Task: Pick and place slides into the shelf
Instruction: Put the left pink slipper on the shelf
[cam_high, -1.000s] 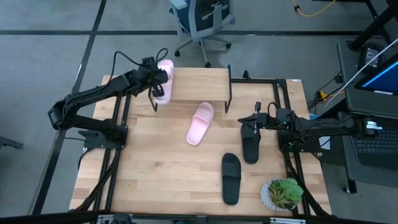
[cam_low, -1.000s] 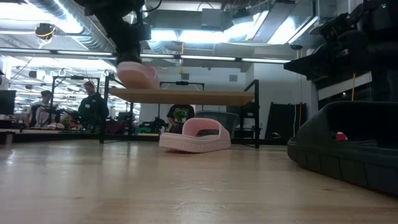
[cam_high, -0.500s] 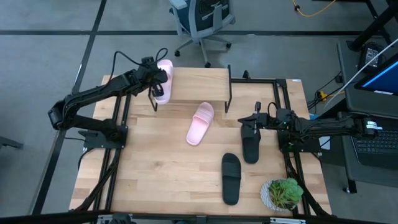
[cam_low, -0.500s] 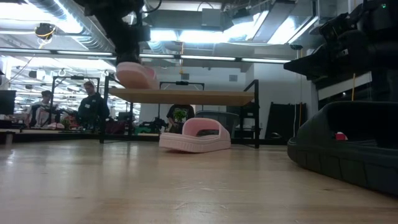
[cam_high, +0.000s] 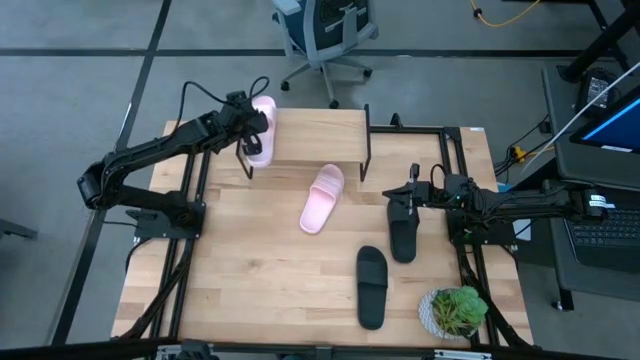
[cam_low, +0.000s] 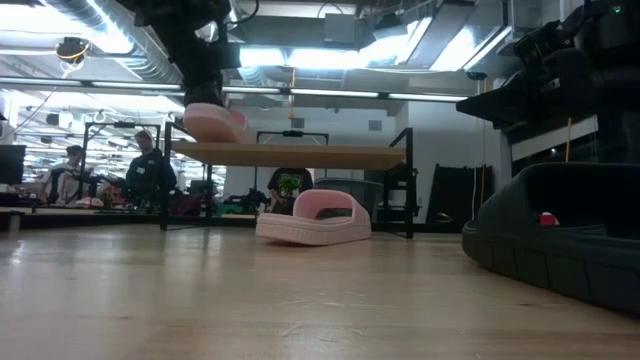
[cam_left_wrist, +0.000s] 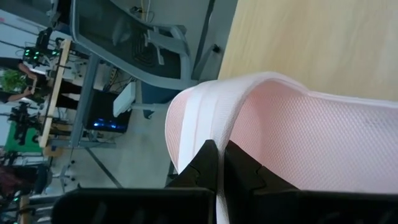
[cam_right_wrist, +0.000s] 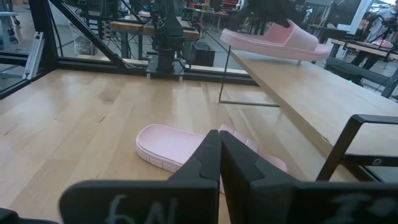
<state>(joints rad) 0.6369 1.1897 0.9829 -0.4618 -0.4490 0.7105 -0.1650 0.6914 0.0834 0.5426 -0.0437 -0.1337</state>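
Note:
My left gripper (cam_high: 250, 128) is shut on a pale pink slide (cam_high: 263, 130) over the left end of the shelf (cam_high: 320, 135). In the low view that slide (cam_low: 215, 120) sits right at plank height; whether it touches the plank I cannot tell. The second pink slide (cam_high: 322, 198) lies sole-down on the table in front of the shelf. One black slide (cam_high: 402, 232) lies right of it, another (cam_high: 371, 288) nearer the near edge. My right gripper (cam_high: 398, 193) is shut, over the far end of the first black slide, and holds nothing. My left gripper pinches the pink slide's strap edge between its two fingers (cam_left_wrist: 205, 163), coming from above and from the table's left. The slide hangs below the fingers, nearly level, lengthwise from far to near, with its far end past the shelf's far edge.
A small potted plant (cam_high: 455, 310) stands at the table's near right corner. Black frame rails (cam_high: 455, 150) run along the table's right and far sides. An office chair (cam_high: 320, 35) stands beyond the far edge. People (cam_low: 150, 170) are in the room behind.

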